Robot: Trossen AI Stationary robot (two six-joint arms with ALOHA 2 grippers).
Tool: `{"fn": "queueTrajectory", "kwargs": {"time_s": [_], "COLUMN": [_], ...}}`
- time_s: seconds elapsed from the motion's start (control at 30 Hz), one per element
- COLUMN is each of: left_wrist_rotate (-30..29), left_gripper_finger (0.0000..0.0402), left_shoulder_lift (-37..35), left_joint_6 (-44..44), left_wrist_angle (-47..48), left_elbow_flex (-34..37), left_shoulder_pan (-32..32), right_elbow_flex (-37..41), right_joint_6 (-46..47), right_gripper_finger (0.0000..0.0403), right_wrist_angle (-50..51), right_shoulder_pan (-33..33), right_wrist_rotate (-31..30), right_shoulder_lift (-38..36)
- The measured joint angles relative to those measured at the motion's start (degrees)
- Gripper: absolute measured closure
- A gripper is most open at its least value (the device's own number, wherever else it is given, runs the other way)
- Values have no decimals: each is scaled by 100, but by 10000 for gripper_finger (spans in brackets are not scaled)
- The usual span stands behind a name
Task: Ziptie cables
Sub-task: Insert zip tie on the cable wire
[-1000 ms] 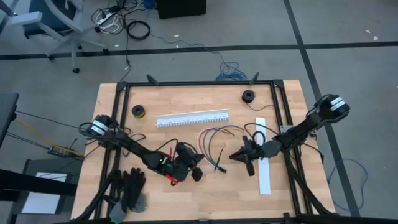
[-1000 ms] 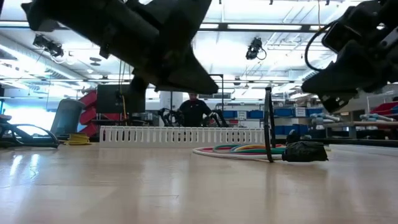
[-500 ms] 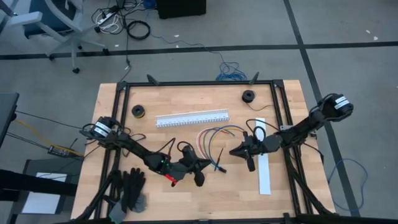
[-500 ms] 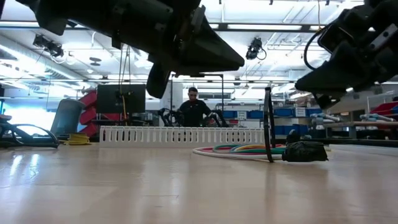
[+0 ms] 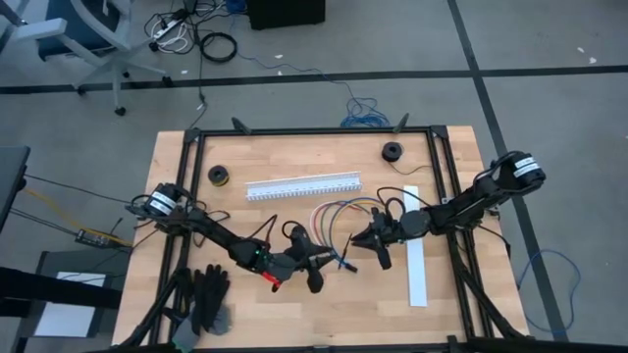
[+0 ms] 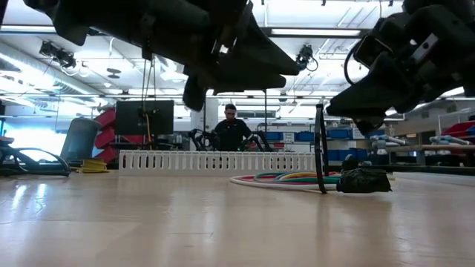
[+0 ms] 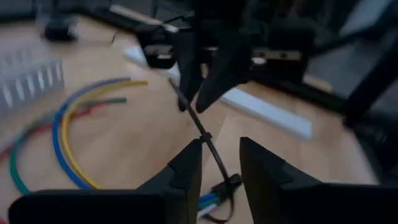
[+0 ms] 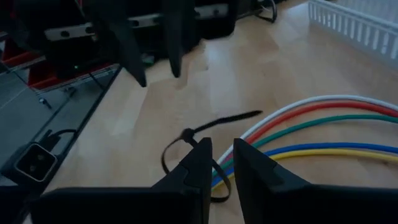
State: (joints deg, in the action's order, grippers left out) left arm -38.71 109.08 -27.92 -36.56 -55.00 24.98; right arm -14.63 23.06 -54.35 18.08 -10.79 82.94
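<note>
Your right gripper (image 5: pixel 370 238) has moved left toward the left gripper (image 5: pixel 312 257); both stand slightly parted, holding nothing. Thin multicoloured cables (image 5: pixel 339 216) lie mid-table, black plastic ziptie (image 8: pixel 205 127) looped loosely round them. Risk: closing on cables, missing its tail.

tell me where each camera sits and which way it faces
High view: overhead, straight down on the wooden table; both arms show.
Low view: table height, looking across at the coloured loose cables; arms overhead.
Left wrist view: past the left gripper at the black zip tie.
Right wrist view: past the right gripper at the same tie.
Shared: both wrist views show the tie and cables.
</note>
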Motion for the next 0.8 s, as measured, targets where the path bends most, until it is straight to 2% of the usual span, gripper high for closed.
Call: {"fn": "queueTrajectory", "kwargs": {"time_s": [0.07, 0.13, 0.43, 0.53, 0.8], "left_wrist_rotate": [118, 267, 287, 235, 35], "left_gripper_finger": [314, 310, 300, 300, 300], "left_shoulder_lift": [0, 7, 453, 577, 570], "left_joint_6": [741, 1082, 1582, 1585, 1541], "left_wrist_angle": [7, 40, 414, 429, 73], "left_elbow_flex": [-19, -75, -421, -527, -538], "left_shoulder_pan": [0, 3, -16, -21, -26], "right_elbow_flex": [-34, -35, -33, -32, -33], "right_joint_6": [68, 93, 12, 108, 132], "right_gripper_finger": [352, 352, 353, 353, 355], "right_wrist_angle": [-33, -166, -458, -426, -492], "right_shoulder_pan": [-32, -56, -133, -208, -246], "right_wrist_rotate": [5, 11, 61, 285, 533], "right_shoulder_lift": [85, 147, 184, 184, 184]}}
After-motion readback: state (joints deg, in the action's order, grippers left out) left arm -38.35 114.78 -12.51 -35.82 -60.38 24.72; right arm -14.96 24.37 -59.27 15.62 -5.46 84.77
